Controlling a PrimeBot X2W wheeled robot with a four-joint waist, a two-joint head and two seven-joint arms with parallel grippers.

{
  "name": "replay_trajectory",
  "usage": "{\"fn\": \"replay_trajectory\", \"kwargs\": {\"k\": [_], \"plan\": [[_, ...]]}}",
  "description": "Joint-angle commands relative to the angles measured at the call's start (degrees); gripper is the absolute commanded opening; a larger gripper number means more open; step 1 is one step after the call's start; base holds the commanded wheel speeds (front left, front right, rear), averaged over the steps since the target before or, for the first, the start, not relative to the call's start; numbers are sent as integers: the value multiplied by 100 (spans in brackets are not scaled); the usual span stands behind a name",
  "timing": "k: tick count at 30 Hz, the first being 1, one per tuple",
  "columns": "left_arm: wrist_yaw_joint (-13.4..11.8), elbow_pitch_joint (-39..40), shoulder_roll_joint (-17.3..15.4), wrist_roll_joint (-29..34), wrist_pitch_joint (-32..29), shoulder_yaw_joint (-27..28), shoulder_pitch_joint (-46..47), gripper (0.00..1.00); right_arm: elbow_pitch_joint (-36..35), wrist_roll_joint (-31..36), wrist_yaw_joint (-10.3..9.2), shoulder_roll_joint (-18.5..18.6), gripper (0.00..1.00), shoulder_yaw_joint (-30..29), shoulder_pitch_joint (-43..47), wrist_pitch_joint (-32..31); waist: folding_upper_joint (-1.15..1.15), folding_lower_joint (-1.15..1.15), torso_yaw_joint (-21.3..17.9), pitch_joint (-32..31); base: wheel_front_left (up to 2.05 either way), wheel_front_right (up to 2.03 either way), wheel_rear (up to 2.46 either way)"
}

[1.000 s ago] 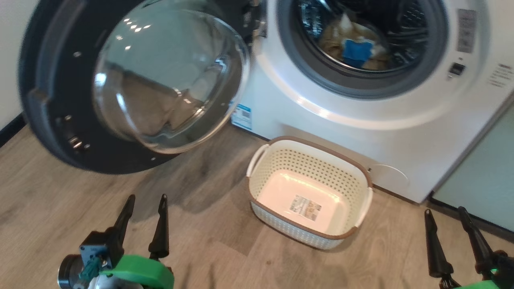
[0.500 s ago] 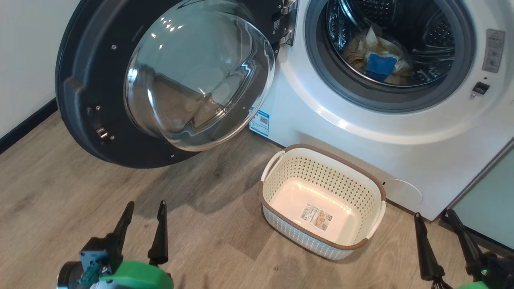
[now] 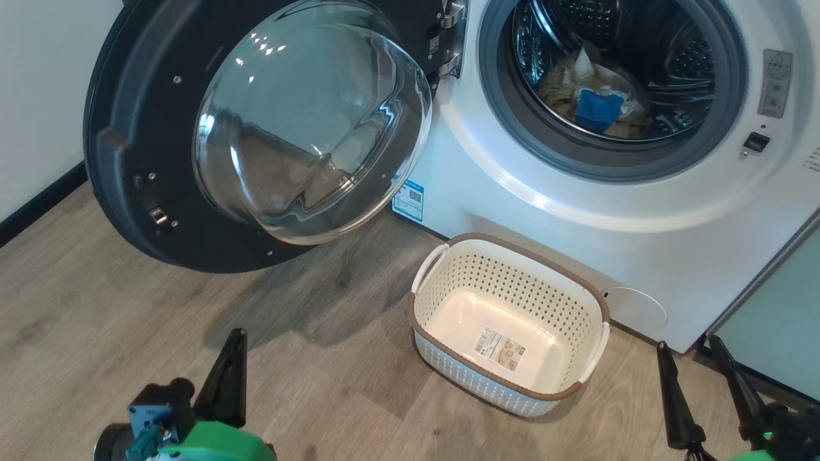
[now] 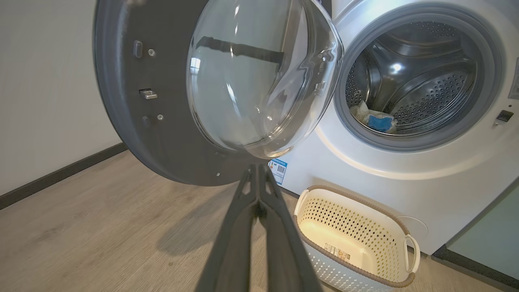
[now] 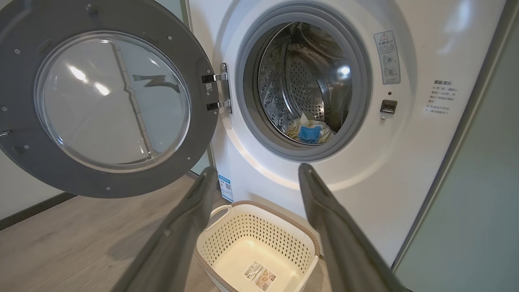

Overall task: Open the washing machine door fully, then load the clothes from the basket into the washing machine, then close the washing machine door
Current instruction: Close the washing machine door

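Observation:
The white washing machine (image 3: 512,211) stands with its round black door (image 3: 160,211) swung wide to the left, glass bowl bulging toward me. Pale-yellow clothes with a blue piece (image 3: 596,89) lie in the steel drum, also seen as clothes (image 5: 308,132) in the right wrist view. On the floor in front of the machine, the cream basket (image 3: 506,282) holds nothing but its bottom label. My left gripper (image 3: 237,336) is shut on nothing, low at the left, below the door. My right gripper (image 3: 688,346) is open at the lower right, to the right of the basket.
A pale green cabinet panel (image 3: 781,307) adjoins the machine on the right. A white wall (image 3: 38,96) with a dark baseboard runs behind the door on the left. Wood floor (image 3: 320,384) lies between my grippers and the basket.
My left gripper's fingers have come together; they stood apart before. The head camera shifted, so the whole view moved. The right gripper stays open.

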State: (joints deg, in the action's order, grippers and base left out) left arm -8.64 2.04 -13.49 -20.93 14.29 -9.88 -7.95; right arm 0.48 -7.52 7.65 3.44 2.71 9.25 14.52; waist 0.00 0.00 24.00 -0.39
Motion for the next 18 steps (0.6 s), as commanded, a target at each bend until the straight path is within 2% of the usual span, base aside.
{"fn": "replay_trajectory", "kwargs": {"k": [1, 4, 7, 9, 13, 15, 18], "plan": [[29, 206, -74, -26, 8, 171, 200, 0, -160, -15, -16, 88, 100, 132, -101, 8, 0, 0, -2, -5, 0, 0, 0], [83, 244, -105, -61, 3, 160, 205, 0, -161, -13, -16, 80, 100, 132, -101, 10, 0, 0, -3, -13, 0, 0, 0], [254, 408, -6, -366, 20, 230, 221, 0, -172, -8, -16, 74, 100, 98, -85, 13, 0, 0, 31, -21, 0, 0, 0], [600, 721, 286, -1179, 43, 511, 215, 0, -185, -1, -16, 69, 100, 63, -59, 15, 0, 0, 84, -27, 0, 0, 0], [1189, 1219, 609, -2575, 55, 1018, 190, 0, -202, 7, -16, 58, 100, 39, -40, 16, 0, 0, 152, -32, 0, 0, 0], [1388, 1506, 689, -3389, 33, 1234, 197, 0, -210, 6, -16, 53, 100, 38, -44, 15, 0, 0, 179, -33, 0, 0, 0], [1533, 1999, 697, -4555, -62, 1563, 258, 0, -218, 1, -16, 47, 100, 20, -40, 15, 0, 0, 229, -30, 0, 0, 0]]}}
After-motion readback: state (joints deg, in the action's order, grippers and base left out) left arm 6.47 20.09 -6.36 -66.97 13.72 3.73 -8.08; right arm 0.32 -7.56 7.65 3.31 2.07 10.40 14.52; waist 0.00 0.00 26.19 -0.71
